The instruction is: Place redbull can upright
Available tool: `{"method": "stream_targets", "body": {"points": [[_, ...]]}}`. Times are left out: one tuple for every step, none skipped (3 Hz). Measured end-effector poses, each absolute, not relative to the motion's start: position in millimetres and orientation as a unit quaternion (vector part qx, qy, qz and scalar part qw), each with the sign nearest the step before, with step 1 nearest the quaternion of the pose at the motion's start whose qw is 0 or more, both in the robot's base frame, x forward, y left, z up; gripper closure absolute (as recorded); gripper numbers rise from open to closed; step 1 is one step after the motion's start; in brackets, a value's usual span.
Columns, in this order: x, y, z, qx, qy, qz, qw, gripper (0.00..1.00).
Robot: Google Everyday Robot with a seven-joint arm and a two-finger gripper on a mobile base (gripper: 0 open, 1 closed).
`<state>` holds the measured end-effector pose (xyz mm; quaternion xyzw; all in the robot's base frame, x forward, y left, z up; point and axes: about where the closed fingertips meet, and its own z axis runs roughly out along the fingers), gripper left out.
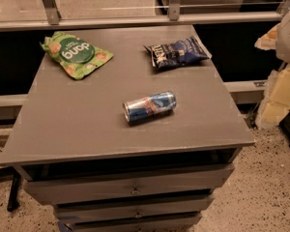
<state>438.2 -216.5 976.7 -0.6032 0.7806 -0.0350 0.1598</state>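
While redbull can [150, 106] lies sideways, tool [282, 88] hangs right

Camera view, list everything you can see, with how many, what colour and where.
redbull can: one, blue and silver with red marks, lying on its side near the middle of the cabinet top
green snack bag: one, green, back left of the top
dark blue snack bag: one, dark blue, back right of the top
cabinet: one, grey, centre of the view
drawers: three showing, grey, under the top
metal rail: one, grey, behind the cabinet
floor: speckled, pale, around the cabinet
pale shapes: cream, right edge, the gripper's fingers
gripper: partly in view, right edge
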Motion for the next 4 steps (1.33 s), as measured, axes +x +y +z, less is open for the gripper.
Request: {"method": "stream_targets", "body": {"points": [[438, -217, 977, -0.603, 0.781, -0.035, 0.16, 0.0], [442, -212, 983, -0.605, 0.774, -0.03, 0.185, 0.0], [450, -172, 987, -0.616, 0.752, -0.015, 0.232, 0.0], [468, -117, 982, -0.632, 0.725, 0.005, 0.274, 0.0]]}}
